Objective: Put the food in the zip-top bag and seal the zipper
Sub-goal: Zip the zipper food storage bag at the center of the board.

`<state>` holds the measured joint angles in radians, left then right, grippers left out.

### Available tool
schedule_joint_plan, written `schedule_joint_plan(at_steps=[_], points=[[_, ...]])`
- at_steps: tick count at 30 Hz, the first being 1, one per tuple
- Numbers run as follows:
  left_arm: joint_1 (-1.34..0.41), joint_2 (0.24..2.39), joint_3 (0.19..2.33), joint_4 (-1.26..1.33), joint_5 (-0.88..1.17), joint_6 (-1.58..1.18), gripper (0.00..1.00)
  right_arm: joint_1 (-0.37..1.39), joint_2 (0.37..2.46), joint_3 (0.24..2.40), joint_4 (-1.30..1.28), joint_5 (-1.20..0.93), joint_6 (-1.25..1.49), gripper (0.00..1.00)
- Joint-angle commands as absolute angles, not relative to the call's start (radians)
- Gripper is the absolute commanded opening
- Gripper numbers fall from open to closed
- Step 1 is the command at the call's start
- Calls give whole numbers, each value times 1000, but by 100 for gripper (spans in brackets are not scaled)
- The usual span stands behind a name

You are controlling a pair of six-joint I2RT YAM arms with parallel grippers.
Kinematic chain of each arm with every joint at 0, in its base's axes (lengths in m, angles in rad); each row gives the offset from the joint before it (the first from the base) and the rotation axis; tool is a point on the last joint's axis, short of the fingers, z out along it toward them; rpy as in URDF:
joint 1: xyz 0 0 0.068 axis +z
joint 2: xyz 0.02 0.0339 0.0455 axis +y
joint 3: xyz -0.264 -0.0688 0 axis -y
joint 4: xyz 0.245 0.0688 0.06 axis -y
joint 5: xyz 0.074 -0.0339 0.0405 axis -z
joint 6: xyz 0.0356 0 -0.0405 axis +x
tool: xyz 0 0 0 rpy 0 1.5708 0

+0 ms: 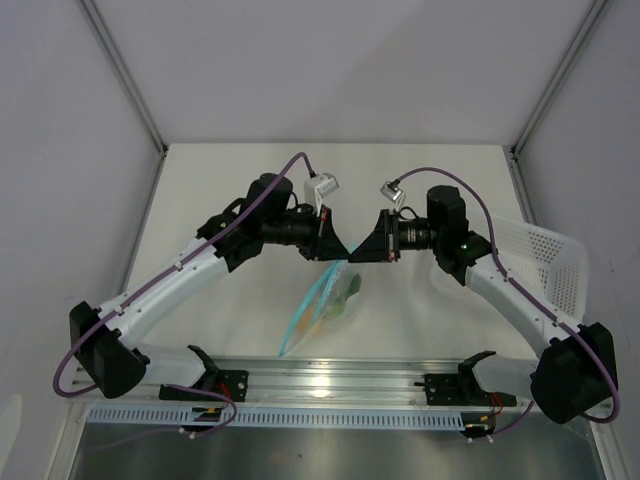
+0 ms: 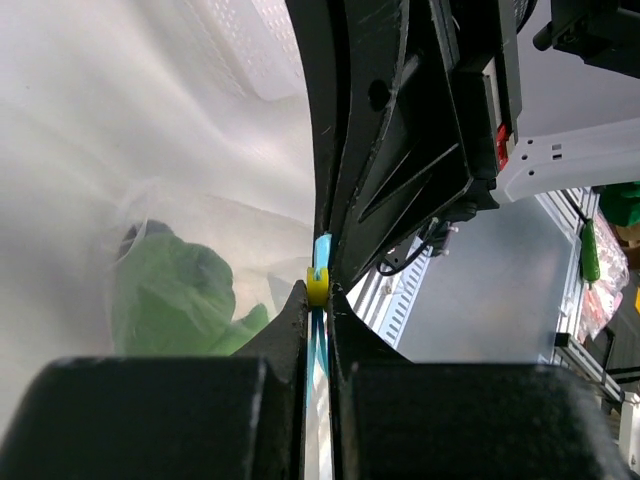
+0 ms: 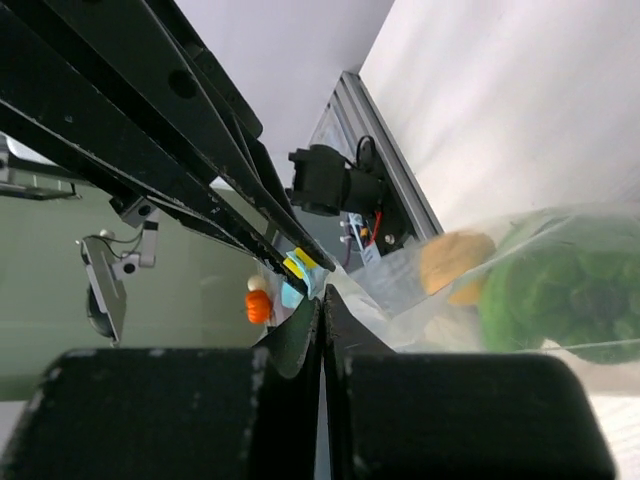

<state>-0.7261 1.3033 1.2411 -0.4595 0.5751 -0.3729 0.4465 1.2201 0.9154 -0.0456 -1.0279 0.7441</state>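
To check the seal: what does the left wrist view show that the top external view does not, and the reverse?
Only left wrist: the zipper pinched in the shut left gripper, with a yellow slider at its tip. Only top external: the whole zip-top bag, plus the left arm and right arm from base to wrist. Both: green food inside the bag.

Top view: only pinched end of bag's mouth hidden behind left gripper [image 1: 341,252] and right gripper [image 1: 355,254]; food [image 1: 348,292] inside too small to tell apart.
Left wrist: zipper [image 2: 321,345] vanishes between fingers [image 2: 285,350]; green piece [image 2: 175,295] blurred through film.
Right wrist: green piece cut off at frame's right edge.
Basket [image 1: 545,255], tabletop's right edge, partly behind arm [image 1: 520,295].
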Motion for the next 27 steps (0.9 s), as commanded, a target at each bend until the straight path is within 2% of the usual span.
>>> schedule_joint_plan(at_steps=[1,14,27], points=[[-729,1272,1227,-540,569,-339,1,420,1175,931,101,-1003,833,0],[-729,1270,1215,-489,664,-390,1,382,1163,870,256,-1008,979,0],[-704,1262,1173,-348,730,-522,0,377,1131,861,281,-992,968,0]])
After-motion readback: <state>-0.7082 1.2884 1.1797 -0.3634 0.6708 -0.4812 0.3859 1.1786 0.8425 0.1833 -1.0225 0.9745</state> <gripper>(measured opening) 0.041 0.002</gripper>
